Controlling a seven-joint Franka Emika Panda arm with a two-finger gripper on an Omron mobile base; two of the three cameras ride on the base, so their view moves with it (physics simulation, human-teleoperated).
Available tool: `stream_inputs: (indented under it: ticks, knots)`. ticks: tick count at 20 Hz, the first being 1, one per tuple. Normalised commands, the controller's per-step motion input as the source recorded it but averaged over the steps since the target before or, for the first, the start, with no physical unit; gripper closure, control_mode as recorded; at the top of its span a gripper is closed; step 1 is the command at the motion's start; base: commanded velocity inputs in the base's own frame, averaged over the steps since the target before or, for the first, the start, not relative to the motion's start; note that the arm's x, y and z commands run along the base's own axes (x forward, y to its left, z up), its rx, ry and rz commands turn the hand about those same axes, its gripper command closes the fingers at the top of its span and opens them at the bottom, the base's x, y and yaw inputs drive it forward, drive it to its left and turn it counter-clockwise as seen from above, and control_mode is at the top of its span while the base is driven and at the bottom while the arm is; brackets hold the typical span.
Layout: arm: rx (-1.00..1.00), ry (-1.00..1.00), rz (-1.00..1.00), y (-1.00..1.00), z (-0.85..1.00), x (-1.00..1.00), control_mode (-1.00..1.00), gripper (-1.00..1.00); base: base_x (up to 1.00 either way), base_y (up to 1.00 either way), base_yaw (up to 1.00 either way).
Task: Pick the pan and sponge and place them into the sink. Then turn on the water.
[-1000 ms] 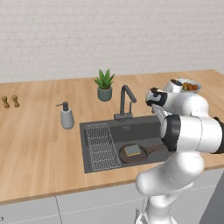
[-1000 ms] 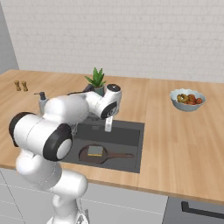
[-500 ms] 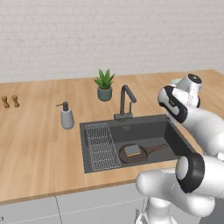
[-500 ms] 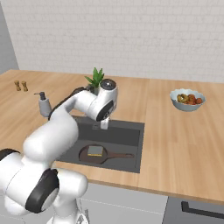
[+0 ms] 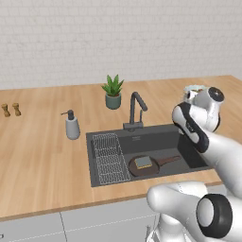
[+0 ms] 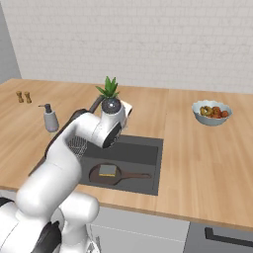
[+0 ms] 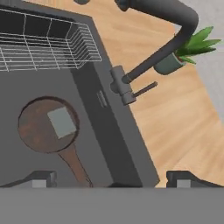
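The dark brown pan [image 5: 150, 166] [image 6: 99, 175] [image 7: 37, 131] lies flat on the floor of the dark grey sink [image 5: 156, 142] [image 6: 143, 153] [image 7: 26, 87]. The small grey-green sponge [image 5: 143, 162] [image 6: 107, 170] [image 7: 61, 122] rests inside the pan. My gripper [image 7: 113, 180] hovers open above the sink's edge, with nothing between its fingertips [image 7: 41, 178]. The pan's handle points toward it. The faucet [image 5: 137, 108] [image 7: 157, 52] stands at the sink's back rim with its lever [image 7: 144, 89] pointing up. No water is visible at the spout.
A wire rack [image 5: 108, 158] [image 7: 39, 43] fills the sink's left section. On the counter stand a soap dispenser [image 5: 72, 126] [image 6: 50, 118], a potted plant [image 5: 112, 92] [image 6: 109, 88] [image 7: 175, 59], two small shakers [image 5: 10, 109] [image 6: 23, 97] and a fruit bowl [image 6: 212, 112].
The arm has swung its elbow outward and the hand has shifted toward the sink's right rear. The jaws stayed open. Pan and sponge have not moved.
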Motion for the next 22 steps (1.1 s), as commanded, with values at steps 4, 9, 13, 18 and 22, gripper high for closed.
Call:
stream_inputs:
  ticks: [4,9,13,18,22]
  knots:
    - [0.51,0.12,-0.24,-0.19,0.23,0.0,-1.0,-1.0,0.0,0.0,0.0]
    - [0.51,0.1,-0.04,-0.17,0.01,0.0,-1.0,-1.0,0.0,0.0,0.0]
    - [0.36,0.01,0.0,0.0,-0.07,0.0,-1.0,-1.0,0.0,0.0,0.0]
    - [0.06,-0.14,0.0,0.25,-0.26,0.0,-1.0,-1.0,0.0,0.0,0.0]
    - [0.0,-0.18,0.0,0.46,-0.34,0.0,-1.0,-1.0,0.0,0.0,0.0]
